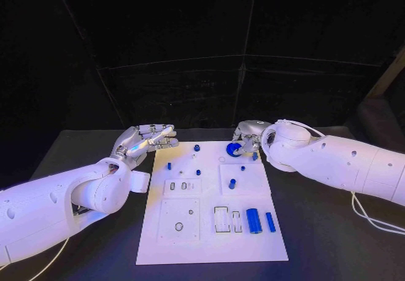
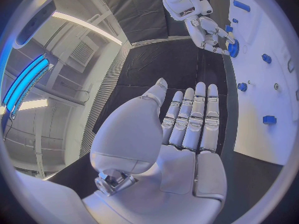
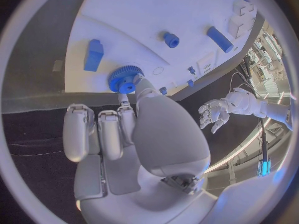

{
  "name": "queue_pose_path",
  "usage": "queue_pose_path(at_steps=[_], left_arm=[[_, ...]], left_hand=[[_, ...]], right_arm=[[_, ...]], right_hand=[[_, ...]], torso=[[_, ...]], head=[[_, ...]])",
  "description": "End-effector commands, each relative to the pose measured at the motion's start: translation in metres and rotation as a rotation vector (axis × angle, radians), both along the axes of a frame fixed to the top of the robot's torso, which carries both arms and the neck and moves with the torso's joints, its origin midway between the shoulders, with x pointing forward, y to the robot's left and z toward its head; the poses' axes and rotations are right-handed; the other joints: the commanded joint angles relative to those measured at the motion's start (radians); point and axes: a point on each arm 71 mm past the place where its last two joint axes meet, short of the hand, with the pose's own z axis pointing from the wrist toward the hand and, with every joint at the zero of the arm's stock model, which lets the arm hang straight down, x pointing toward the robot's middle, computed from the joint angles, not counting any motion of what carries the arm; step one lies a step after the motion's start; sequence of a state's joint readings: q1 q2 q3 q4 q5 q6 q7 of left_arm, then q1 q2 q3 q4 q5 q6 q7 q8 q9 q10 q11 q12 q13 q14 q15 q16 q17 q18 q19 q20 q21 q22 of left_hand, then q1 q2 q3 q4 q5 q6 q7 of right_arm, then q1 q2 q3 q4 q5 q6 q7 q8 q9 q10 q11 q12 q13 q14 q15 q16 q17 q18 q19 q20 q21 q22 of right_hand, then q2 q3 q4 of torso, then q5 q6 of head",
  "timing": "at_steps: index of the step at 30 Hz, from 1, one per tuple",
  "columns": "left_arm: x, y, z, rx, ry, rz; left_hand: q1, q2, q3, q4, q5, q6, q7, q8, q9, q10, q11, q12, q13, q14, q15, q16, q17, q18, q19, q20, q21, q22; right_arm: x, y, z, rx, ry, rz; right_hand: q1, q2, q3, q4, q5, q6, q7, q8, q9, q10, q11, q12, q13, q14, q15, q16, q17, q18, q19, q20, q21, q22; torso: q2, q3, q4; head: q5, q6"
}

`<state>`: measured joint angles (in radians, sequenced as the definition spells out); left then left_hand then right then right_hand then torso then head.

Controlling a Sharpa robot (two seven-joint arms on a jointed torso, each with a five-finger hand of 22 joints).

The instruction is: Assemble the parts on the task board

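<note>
The white task board [image 1: 211, 246] lies in the middle of the black table. My right hand [image 1: 246, 140] hovers at the board's far edge and pinches a blue gear [image 1: 234, 147] between thumb and finger; the right wrist view shows the gear [image 3: 124, 79] at the fingertips of that hand [image 3: 118, 134], close over the board [image 3: 187, 15]. My left hand [image 1: 152, 139] is at the far left corner, fingers stretched out and close together, holding nothing. In the left wrist view the left hand [image 2: 187, 119] hovers open beside the board [image 2: 274, 94], with the right hand [image 2: 209, 32] and gear [image 2: 233, 48] beyond.
A thick blue cylinder [image 1: 253, 220] and a blue bar [image 1: 270, 222] lie at the board's near right. Small blue pegs [image 1: 196, 148] [image 1: 198, 172] [image 1: 232, 184] stand in its far half. Rectangular slots [image 1: 221, 218] and a round hole [image 1: 179, 226] are cut near the front.
</note>
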<state>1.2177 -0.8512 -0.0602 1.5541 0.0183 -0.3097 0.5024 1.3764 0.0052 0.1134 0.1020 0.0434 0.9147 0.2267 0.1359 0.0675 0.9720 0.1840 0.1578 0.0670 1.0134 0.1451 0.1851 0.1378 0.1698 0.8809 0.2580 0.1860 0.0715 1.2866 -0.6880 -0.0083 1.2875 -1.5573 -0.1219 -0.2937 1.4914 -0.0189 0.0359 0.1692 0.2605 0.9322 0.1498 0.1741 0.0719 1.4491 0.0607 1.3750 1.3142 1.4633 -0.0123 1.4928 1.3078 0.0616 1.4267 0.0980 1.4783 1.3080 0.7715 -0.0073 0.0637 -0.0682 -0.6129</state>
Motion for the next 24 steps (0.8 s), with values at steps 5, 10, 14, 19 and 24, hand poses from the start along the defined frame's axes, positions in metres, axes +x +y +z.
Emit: queue_pose_path(at_steps=[5, 10, 14, 19, 24], left_arm=[[0.000, -0.001, 0.001, -0.008, -0.004, -0.014], [-0.001, -0.002, 0.001, -0.008, -0.004, -0.015], [-0.001, -0.002, 0.001, -0.008, -0.004, -0.016], [-0.001, -0.002, 0.001, -0.008, -0.002, -0.018], [-0.001, -0.002, 0.001, -0.008, -0.002, -0.018]], left_hand=[[-0.002, 0.009, -0.001, -0.007, 0.004, 0.003, 0.002, -0.004, -0.001, 0.006, -0.002, -0.005, -0.001, 0.004, 0.000, -0.004, 0.001, 0.014, 0.005, 0.001, -0.005, -0.001], [-0.003, 0.009, -0.002, -0.007, 0.004, 0.003, 0.002, -0.005, -0.001, 0.006, -0.002, -0.005, -0.001, 0.004, 0.000, -0.005, 0.001, 0.014, 0.006, 0.001, -0.006, -0.001], [-0.003, 0.009, -0.002, -0.008, 0.004, 0.002, 0.003, -0.005, -0.001, 0.006, -0.002, -0.006, -0.001, 0.004, 0.000, -0.005, 0.001, 0.014, 0.006, 0.001, -0.006, -0.001], [-0.003, 0.009, -0.002, -0.008, 0.004, 0.002, 0.003, -0.005, -0.001, 0.006, -0.002, -0.006, -0.001, 0.004, 0.000, -0.005, 0.001, 0.014, 0.006, 0.001, -0.006, -0.001], [-0.003, 0.009, -0.003, -0.008, 0.004, 0.002, 0.004, -0.006, -0.001, 0.005, -0.001, -0.007, -0.001, 0.004, 0.000, -0.006, 0.001, 0.014, 0.007, 0.001, -0.007, -0.001]], right_arm=[[-0.002, 0.009, 0.007, -0.024, -0.105, 0.019], [-0.007, 0.018, 0.012, -0.001, -0.151, 0.046], [-0.012, 0.028, 0.017, 0.038, -0.196, 0.071], [-0.019, 0.045, 0.022, 0.073, -0.236, 0.112], [-0.024, 0.065, 0.025, 0.087, -0.255, 0.151]], right_hand=[[0.023, 0.006, 0.073, -0.024, -0.034, 0.046, -0.012, 0.018, 0.002, 0.004, -0.011, 0.004, 0.077, 0.079, -0.009, 0.005, 0.121, -0.012, 0.008, -0.008, 0.008, 0.027], [-0.001, -0.015, 0.133, -0.036, -0.028, 0.062, -0.016, 0.012, -0.003, 0.004, -0.015, -0.001, 0.075, 0.078, -0.014, 0.004, 0.120, -0.012, 0.007, -0.013, 0.009, 0.028], [-0.020, -0.027, 0.160, -0.039, -0.022, 0.063, -0.016, 0.006, -0.004, 0.006, -0.015, 0.000, 0.077, 0.078, -0.013, 0.004, 0.120, -0.012, 0.007, -0.013, 0.009, 0.029], [-0.046, -0.042, 0.200, -0.044, -0.010, 0.064, -0.015, -0.002, -0.005, 0.007, -0.014, -0.003, 0.076, 0.078, -0.013, 0.003, 0.118, -0.013, 0.009, -0.013, 0.010, 0.032], [-0.061, -0.051, 0.227, -0.050, -0.004, 0.066, -0.014, -0.007, -0.005, 0.006, -0.014, -0.005, 0.076, 0.078, -0.013, 0.003, 0.117, -0.013, 0.008, -0.013, 0.010, 0.032]], torso=[[0.000, -0.0003, 0.0011], [0.000, -0.0005, 0.0011], [0.000, -0.0005, 0.0010], [0.000, -0.0011, 0.0019], [0.000, -0.0010, 0.0025]], head=[[0.001, -0.002], [0.003, -0.001], [0.003, -0.002], [0.005, 0.001], [0.008, 0.000]])
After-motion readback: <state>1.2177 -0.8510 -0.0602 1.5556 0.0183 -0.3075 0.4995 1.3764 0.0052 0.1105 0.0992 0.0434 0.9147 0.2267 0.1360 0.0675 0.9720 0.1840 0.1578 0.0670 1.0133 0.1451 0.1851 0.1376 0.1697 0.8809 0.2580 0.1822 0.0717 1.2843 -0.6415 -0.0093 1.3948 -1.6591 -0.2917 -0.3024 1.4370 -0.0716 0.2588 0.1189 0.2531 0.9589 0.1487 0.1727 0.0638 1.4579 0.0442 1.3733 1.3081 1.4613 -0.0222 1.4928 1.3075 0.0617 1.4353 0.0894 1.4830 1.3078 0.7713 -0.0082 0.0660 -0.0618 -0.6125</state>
